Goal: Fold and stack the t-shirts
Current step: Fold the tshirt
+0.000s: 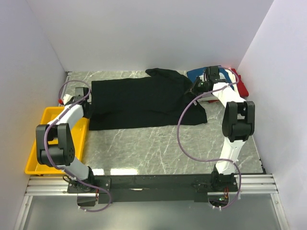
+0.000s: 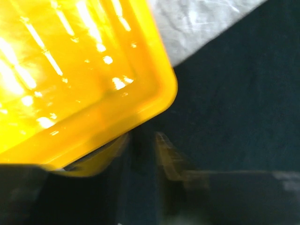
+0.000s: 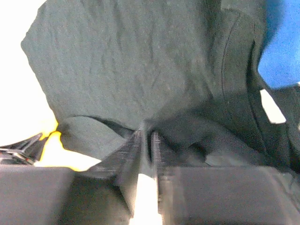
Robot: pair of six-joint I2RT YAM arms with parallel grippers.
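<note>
The surface [image 1: 158,143] carries the black tee [image 1: 139,103], spread flat and wide across the far half, running from 10 o'clock to 1 o'clock. We judge it is laid out this way so that both arms can take opposite ends for the first fold; no fold is made yet.

The tray [image 1: 48,120] sits at 8 o'clock, its corner just beside the tee's left edge. The left arm hides part of it. In the part that shows, we see nothing inside, only glare.

At 1 o'clock lie a blue tee [image 1: 196,73] and a red tee [image 1: 241,86], bunched together against the far right corner, probably waiting their turn. The black tee's collar end overlaps them.

The right gripper [image 3: 146,133] is at that collar end, its jaws drawn nearly together with a ridge of black cloth bunched at the tips, so we take it as pinching the black tee.

The left gripper [image 2: 140,140] hovers over the tee's left edge by the tray corner. It is slightly open and holds nothing.
</note>
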